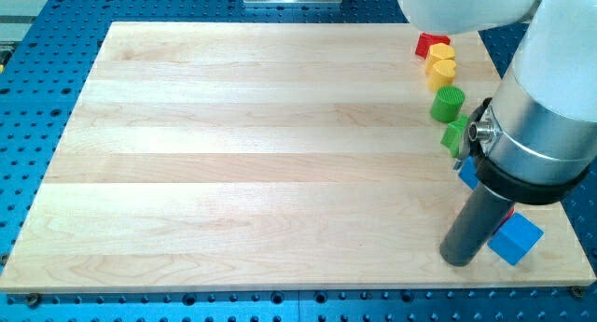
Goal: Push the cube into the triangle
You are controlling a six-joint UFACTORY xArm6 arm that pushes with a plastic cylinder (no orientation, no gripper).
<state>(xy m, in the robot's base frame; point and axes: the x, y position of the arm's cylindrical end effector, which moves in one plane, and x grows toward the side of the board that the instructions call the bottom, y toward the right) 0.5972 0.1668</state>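
Board (233,145) is bare on the view's left; everything crowds the right. You have no claw, only my tip (459,259), just left of the blue cube (516,238) at bottom right. The triangle seems hidden behind the arm, so aim the push once it shows.

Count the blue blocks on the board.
2 visible: a blue cube at the view's bottom right beside my tip, and a blue block mostly hidden behind the arm. More may be hidden.
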